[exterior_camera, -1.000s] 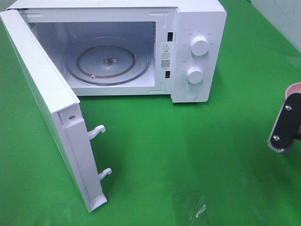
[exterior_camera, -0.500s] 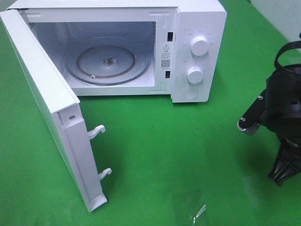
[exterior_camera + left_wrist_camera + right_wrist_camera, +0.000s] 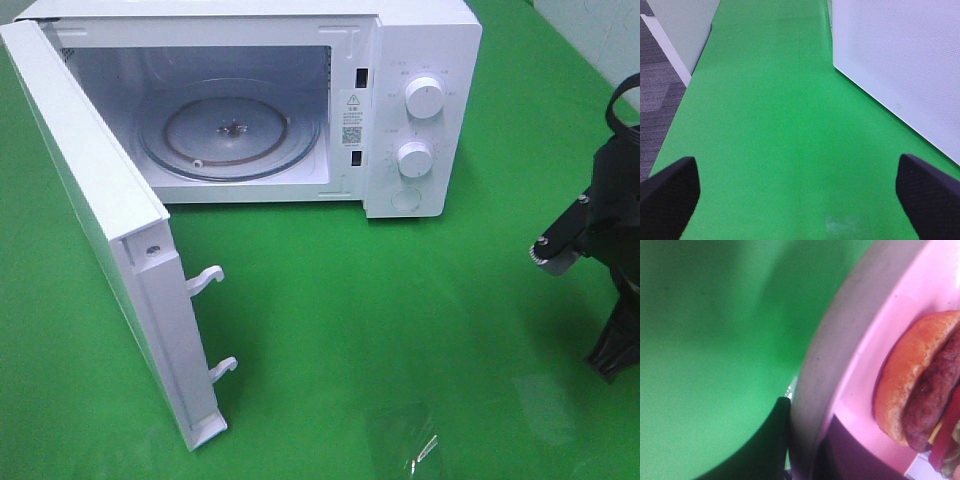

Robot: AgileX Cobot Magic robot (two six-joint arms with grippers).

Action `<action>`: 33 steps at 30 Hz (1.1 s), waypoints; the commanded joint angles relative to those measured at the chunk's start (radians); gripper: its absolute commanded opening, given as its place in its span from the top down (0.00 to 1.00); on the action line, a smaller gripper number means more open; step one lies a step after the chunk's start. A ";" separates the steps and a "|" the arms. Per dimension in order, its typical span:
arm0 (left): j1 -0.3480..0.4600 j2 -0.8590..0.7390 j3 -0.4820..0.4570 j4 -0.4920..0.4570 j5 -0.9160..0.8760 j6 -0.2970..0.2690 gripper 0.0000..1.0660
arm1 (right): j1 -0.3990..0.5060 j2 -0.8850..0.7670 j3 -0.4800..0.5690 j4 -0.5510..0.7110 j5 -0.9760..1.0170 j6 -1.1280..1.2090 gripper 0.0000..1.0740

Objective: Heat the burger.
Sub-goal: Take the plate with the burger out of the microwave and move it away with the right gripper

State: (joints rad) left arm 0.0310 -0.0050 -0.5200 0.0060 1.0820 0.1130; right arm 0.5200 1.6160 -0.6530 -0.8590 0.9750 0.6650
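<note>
Exterior high view: my right arm [image 3: 610, 250] hangs right of the microwave [image 3: 420, 100], above the green table [image 3: 400, 330]; plate and burger are hidden from this camera.
Microwave: door [image 3: 100, 220] swung wide; glass turntable [image 3: 230, 130] bare inside.
Right claw: my right claw [image 3: 805, 440] is clenched on the rim of the pink plate [image 3: 890, 340]; one dark finger [image 3: 765, 440] shows under the rim, another lies over the plate's inner face.
Burger: the burger [image 3: 925, 390] lies tipped on that pink plate, bun, patty and cheese edge showing, well apart from the microwave.
Left claw: my left claw [image 3: 800, 195] is released, pads [image 3: 670, 195] spread wide over bare table beside the microwave's white side [image 3: 900, 65], grasping nothing.
</note>
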 commanded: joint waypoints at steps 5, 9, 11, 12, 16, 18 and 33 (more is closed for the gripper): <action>-0.001 -0.018 0.002 -0.006 -0.013 -0.001 0.06 | -0.081 0.028 -0.004 -0.055 0.013 0.015 1.00; -0.001 -0.018 0.002 -0.006 -0.013 -0.001 0.06 | -0.090 0.082 -0.004 -0.054 0.002 0.048 1.00; -0.001 -0.018 0.002 -0.006 -0.013 -0.001 0.06 | -0.090 0.093 -0.004 -0.054 0.000 0.056 1.00; -0.001 -0.018 0.002 -0.006 -0.013 -0.001 0.06 | -0.090 0.093 -0.004 -0.054 0.000 0.056 1.00; -0.001 -0.018 0.002 -0.006 -0.013 -0.001 0.06 | -0.090 0.133 -0.004 -0.055 -0.033 0.097 0.99; -0.001 -0.018 0.002 -0.006 -0.013 -0.001 0.06 | -0.090 0.149 -0.004 -0.055 -0.037 0.097 0.99; -0.001 -0.018 0.002 -0.006 -0.013 -0.001 0.06 | -0.090 0.273 -0.004 -0.055 -0.098 0.148 0.98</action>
State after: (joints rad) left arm 0.0310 -0.0050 -0.5200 0.0060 1.0820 0.1130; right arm 0.4320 1.8860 -0.6560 -0.8780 0.8320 0.7950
